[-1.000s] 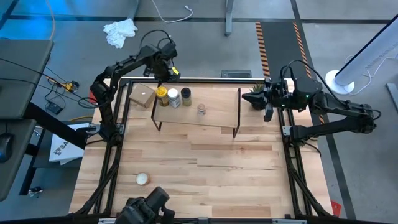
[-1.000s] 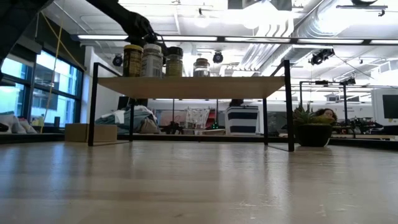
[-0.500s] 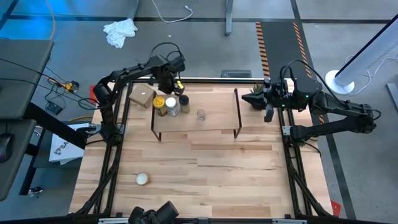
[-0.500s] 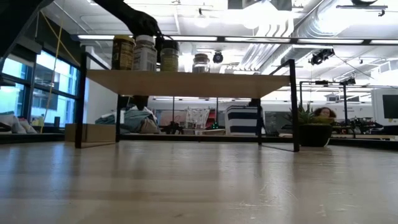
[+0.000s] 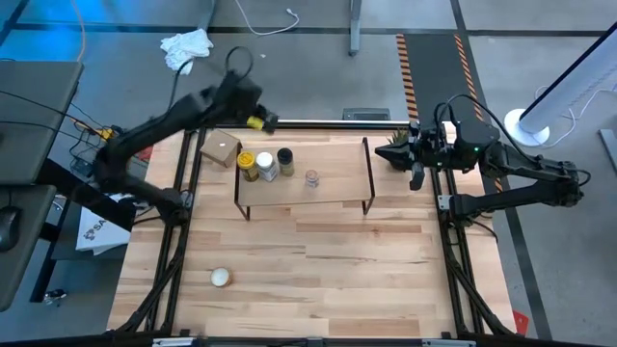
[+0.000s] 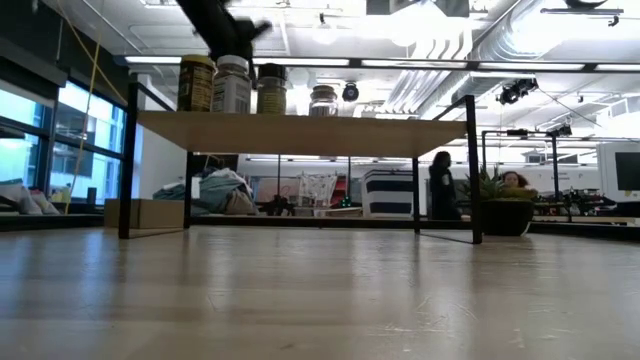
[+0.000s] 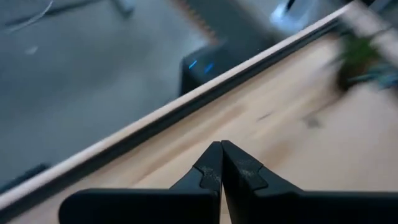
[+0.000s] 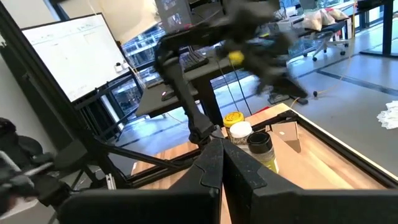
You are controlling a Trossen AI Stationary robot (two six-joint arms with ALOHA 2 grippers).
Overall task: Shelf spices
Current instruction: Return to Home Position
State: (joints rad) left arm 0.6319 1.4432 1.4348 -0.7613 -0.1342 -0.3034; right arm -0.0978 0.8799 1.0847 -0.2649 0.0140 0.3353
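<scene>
At upper left-centre of the overhead view, we see the blurred left gripper [image 5: 260,121], fingers pressed together, empty; right gripper [image 8: 222,149] likewise. 3 spices [image 5: 266,165] crowd the shelf [image 5: 333,185], left end, the small jar apart near the middle.

the shelf [image 5: 333,185] is a pale, matt wood plank on thin black metal legs. the table [image 5: 328,270] under it is light planked wood with plain grain and a faint sheen in the low view. among the spices, the small jar [image 5: 311,176] is clear glass and the yellow jar [image 5: 248,164] looks smooth-sided. the left gripper [image 7: 221,146] and right gripper [image 8: 222,146] are matt black. a brown cardboard box [image 5: 221,148] sits by the table's far left corner.
</scene>
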